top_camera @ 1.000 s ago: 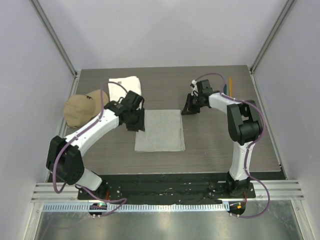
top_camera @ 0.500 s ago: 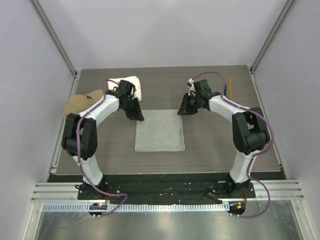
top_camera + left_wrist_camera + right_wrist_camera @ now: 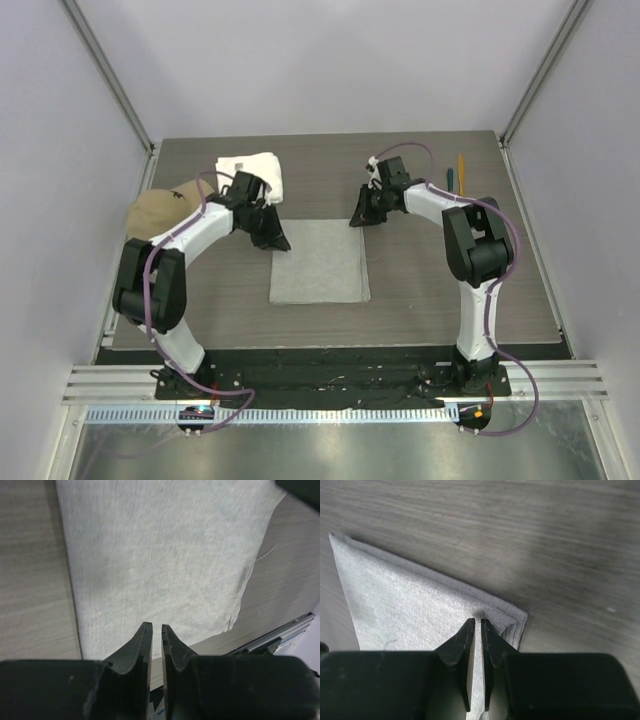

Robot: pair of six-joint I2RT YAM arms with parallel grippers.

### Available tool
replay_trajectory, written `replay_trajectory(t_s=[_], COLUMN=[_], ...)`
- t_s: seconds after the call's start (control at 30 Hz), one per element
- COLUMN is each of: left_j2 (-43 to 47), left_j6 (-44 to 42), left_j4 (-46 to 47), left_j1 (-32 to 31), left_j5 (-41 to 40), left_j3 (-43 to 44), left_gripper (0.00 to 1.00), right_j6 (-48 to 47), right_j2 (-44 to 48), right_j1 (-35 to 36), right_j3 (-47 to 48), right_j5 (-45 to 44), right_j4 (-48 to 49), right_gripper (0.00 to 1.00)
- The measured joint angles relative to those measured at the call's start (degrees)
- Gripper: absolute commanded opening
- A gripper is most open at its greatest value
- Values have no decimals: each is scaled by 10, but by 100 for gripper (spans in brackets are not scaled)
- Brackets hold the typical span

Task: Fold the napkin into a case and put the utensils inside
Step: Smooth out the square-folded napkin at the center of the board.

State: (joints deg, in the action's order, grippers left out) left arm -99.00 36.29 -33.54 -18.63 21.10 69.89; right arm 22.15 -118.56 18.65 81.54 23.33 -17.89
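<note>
Right gripper has shifted left since a second ago onto the far-right corner of the napkin, flat on the table, pinching a pucker there; left gripper closed to a slit, hovering above the napkin's left part; cloth looks thin, limp, light, so lift both corners together.

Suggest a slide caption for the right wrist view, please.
Right tool pinches the napkin's puckered corner on the wood-grain table.

Thick white towel bunched at the far left of a dark wood-grain table — just beside it, at the left edge, a tan cap with a small dark emblem. Pale walls all round; metal rails along the near edge.
</note>
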Motion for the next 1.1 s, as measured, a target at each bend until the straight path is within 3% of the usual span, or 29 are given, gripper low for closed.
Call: replay_trajectory(t_s=[0.33,0.77,1.0,1.1], left_j2=[83,110,193,204], left_j6=[8,12,15,26], left_j4=[16,26,16,27], left_j1=[0,0,0,0], left_j5=[0,-27,-20,2], left_j3=[-155,-240,-233,-216], left_gripper=[16,15,19,13], right_j6=[-8,-26,-26,-23], right_j2=[-38,-60,-42,0], right_j1=[-17,-24,-10,5], right_j3=[22,63,61,39], right_j5=[26,40,8,-4], right_j4=[8,-9,-31,-42], right_gripper=[15,17,35,38])
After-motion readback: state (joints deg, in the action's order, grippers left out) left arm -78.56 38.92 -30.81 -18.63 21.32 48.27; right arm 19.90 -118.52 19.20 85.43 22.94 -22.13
